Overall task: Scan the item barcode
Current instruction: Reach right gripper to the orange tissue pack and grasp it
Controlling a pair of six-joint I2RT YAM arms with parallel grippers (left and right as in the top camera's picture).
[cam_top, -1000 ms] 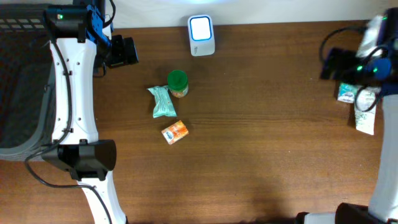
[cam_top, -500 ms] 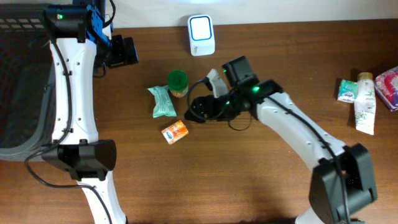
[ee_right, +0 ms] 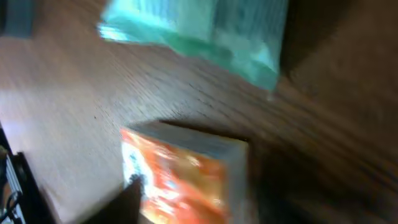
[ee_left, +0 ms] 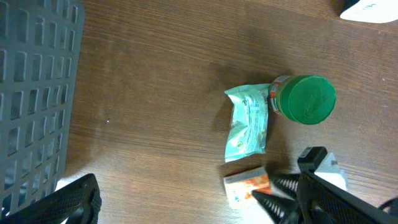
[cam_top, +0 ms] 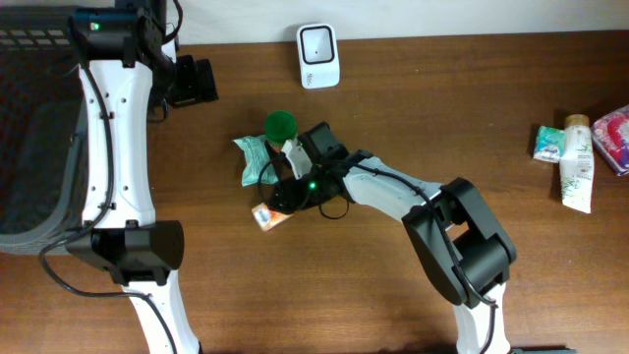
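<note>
**Right gripper** (cam_top: 278, 200): low over the worktop (cam_top: 413, 128), directly at the orange carton (cam_top: 274, 215). The wrist view is blurred, so it cannot be told whether the jaws grip the carton.

**Task item:** the carton lies on the worktop under the gripper's tips.

**Nearby:** a green pouch (cam_top: 255, 160) sits just beyond the gripper. A green-lidded jar (cam_top: 280, 125) is beside the pouch.

**Scanner** (cam_top: 319, 43): well apart from this gripper, at the far edge.

**Left gripper** (cam_top: 204, 82): well apart from all items, jaws spread wide, holding nothing.
</note>
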